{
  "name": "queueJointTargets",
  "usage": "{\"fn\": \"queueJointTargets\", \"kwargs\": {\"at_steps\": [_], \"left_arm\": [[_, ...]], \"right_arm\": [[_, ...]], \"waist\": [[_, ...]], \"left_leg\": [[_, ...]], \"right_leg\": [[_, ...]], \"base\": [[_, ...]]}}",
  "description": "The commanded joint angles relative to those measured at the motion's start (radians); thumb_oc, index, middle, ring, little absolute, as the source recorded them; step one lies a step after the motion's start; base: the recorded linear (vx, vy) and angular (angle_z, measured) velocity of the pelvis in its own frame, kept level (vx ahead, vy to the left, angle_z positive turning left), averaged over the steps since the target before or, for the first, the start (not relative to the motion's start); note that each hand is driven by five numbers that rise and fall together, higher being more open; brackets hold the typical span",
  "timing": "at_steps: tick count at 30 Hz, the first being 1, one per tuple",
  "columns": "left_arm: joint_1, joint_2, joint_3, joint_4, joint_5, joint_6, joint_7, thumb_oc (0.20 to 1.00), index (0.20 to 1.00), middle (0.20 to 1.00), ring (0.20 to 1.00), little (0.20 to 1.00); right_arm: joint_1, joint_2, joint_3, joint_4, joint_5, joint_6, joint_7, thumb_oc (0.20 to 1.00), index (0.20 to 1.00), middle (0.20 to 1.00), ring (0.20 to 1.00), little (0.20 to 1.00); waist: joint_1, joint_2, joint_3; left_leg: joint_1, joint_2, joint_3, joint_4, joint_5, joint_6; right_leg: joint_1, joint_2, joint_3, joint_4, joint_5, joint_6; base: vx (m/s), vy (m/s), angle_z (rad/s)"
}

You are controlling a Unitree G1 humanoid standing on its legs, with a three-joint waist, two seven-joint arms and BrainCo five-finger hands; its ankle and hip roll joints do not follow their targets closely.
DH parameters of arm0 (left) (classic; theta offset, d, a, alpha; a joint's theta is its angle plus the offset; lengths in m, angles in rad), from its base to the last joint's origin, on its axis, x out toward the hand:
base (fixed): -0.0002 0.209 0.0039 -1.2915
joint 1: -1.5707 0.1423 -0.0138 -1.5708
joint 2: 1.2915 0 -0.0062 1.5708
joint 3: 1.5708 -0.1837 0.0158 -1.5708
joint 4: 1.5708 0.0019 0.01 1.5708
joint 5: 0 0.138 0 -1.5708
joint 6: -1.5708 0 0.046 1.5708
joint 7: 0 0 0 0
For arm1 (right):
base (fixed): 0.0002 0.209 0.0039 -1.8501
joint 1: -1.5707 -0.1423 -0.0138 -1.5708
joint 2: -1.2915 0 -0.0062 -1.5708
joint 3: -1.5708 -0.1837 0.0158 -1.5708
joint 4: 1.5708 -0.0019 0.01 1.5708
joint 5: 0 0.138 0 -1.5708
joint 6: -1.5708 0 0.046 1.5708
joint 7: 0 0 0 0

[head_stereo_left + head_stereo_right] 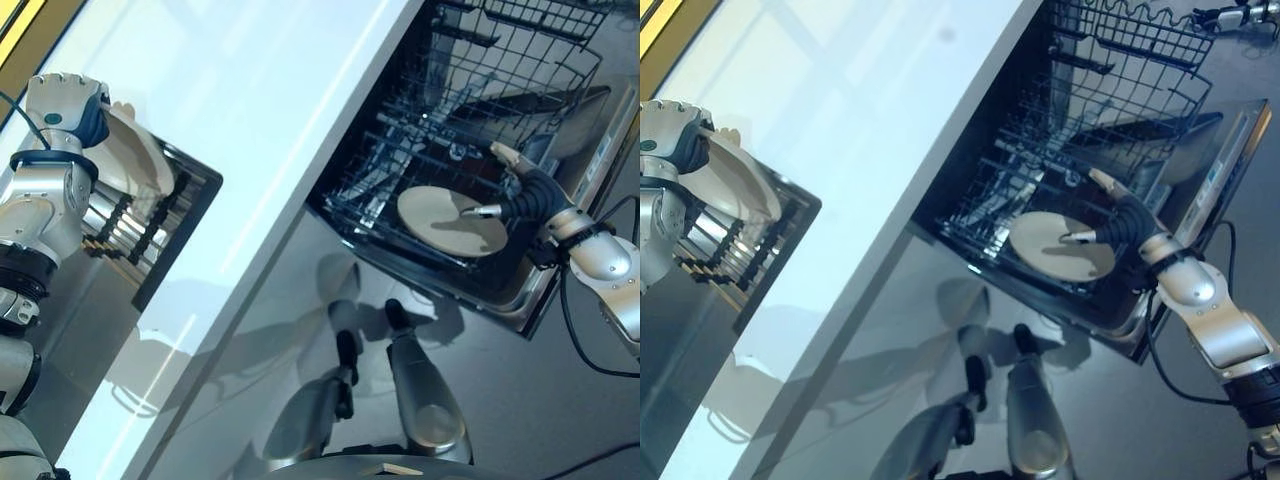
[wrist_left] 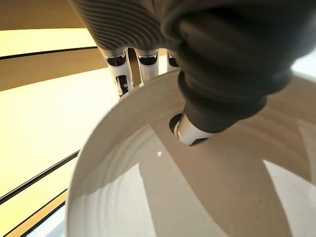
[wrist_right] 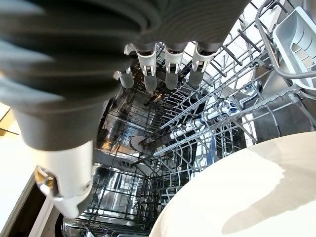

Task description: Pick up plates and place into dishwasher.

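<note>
My left hand (image 1: 65,110) is at the far left over the counter, shut on a white plate (image 1: 135,150) that it holds tilted above a dark drying rack (image 1: 150,225). In the left wrist view the thumb (image 2: 190,131) presses inside the plate (image 2: 197,197), with the fingers (image 2: 143,61) behind its rim. A second pale plate (image 1: 445,222) lies nearly flat in the dishwasher's lower rack (image 1: 385,150). My right hand (image 1: 525,195) is at that plate's right edge, open, with the thumb above the plate and the fingers beyond. The same plate (image 3: 247,197) shows below the hand's straight fingers (image 3: 170,66).
A long white counter (image 1: 270,100) runs diagonally between the drying rack and the open dishwasher. The upper wire rack (image 1: 530,40) is pulled out above the lower one. The open door (image 1: 595,130) lies to the right of my right hand. Grey floor lies in front.
</note>
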Motion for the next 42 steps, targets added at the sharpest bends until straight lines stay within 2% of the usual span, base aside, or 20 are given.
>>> {"fn": "queueJointTargets", "kwargs": {"at_steps": [1, 7, 18, 29, 36, 38, 42], "left_arm": [[0.068, -0.004, 0.017, 0.080, 0.048, -0.009, -0.040, 0.200, 0.200, 0.200, 0.200, 0.200], [0.086, -0.009, 0.027, 0.083, 0.026, -0.020, 0.002, 0.200, 0.200, 0.200, 0.200, 0.200], [0.186, -0.015, 0.128, 0.057, -0.046, -0.054, 0.095, 0.200, 0.200, 0.200, 0.200, 0.200], [0.360, -0.027, 0.305, 0.041, -0.112, -0.035, 0.150, 0.200, 0.200, 0.200, 0.200, 0.200], [0.468, -0.017, 0.411, 0.013, -0.140, -0.035, 0.158, 0.200, 0.200, 0.200, 0.200, 0.200], [0.500, -0.016, 0.445, 0.006, -0.175, -0.041, 0.171, 0.200, 0.200, 0.200, 0.200, 0.200], [0.573, -0.036, 0.557, -0.027, -0.334, -0.056, 0.214, 0.200, 0.200, 0.200, 0.200, 0.200]], "right_arm": [[0.011, -0.029, -0.110, -0.051, 0.006, -0.045, 0.014, 1.000, 1.000, 1.000, 1.000, 1.000], [0.024, -0.031, -0.126, -0.067, 0.002, -0.038, 0.024, 1.000, 1.000, 1.000, 1.000, 1.000], [0.110, -0.011, -0.207, -0.095, -0.013, -0.056, 0.064, 1.000, 1.000, 1.000, 1.000, 1.000], [0.221, 0.047, -0.279, -0.124, -0.016, -0.071, 0.120, 1.000, 1.000, 1.000, 1.000, 1.000], [0.273, 0.101, -0.292, -0.148, -0.023, -0.070, 0.132, 1.000, 1.000, 1.000, 1.000, 1.000], [0.283, 0.116, -0.291, -0.147, -0.023, -0.074, 0.130, 1.000, 1.000, 1.000, 1.000, 1.000], [0.305, 0.158, -0.290, -0.155, -0.023, -0.081, 0.105, 1.000, 1.000, 1.000, 1.000, 1.000]], "waist": [[-0.010, -0.044, -0.042], [-0.009, -0.039, -0.045], [-0.001, -0.023, -0.088], [0.022, -0.008, -0.205], [0.042, -0.005, -0.279], [0.049, -0.009, -0.297], [0.070, -0.026, -0.329]], "left_leg": [[-0.103, -0.045, 0.025, 0.071, 0.015, 0.026], [-0.100, -0.046, 0.024, 0.069, 0.019, 0.024], [-0.045, -0.047, 0.013, 0.041, 0.016, 0.017], [0.068, -0.051, -0.018, -0.026, 0.006, 0.010], [0.124, -0.045, -0.056, -0.076, 0.009, 0.004], [0.131, -0.043, -0.065, -0.084, 0.009, 0.003], [0.154, -0.036, -0.088, -0.112, 0.011, 0.002]], "right_leg": [[0.001, -0.040, -0.030, -0.033, -0.022, 0.068], [0.004, -0.044, -0.038, -0.034, -0.024, 0.064], [0.061, -0.055, -0.059, -0.057, -0.044, 0.058], [0.196, -0.074, -0.099, -0.118, -0.069, 0.066], [0.267, -0.064, -0.114, -0.161, -0.076, 0.071], [0.280, -0.061, -0.116, -0.174, -0.075, 0.072], [0.314, -0.048, -0.123, -0.199, -0.077, 0.075]], "base": [[-0.01, 0.009, 0.04], [-0.01, 0.005, 0.02], [-0.01, -0.003, 0.02], [0.00, -0.045, 0.14], [-0.03, -0.085, 0.11], [-0.04, -0.104, 0.11], [-0.06, -0.142, 0.07]]}}
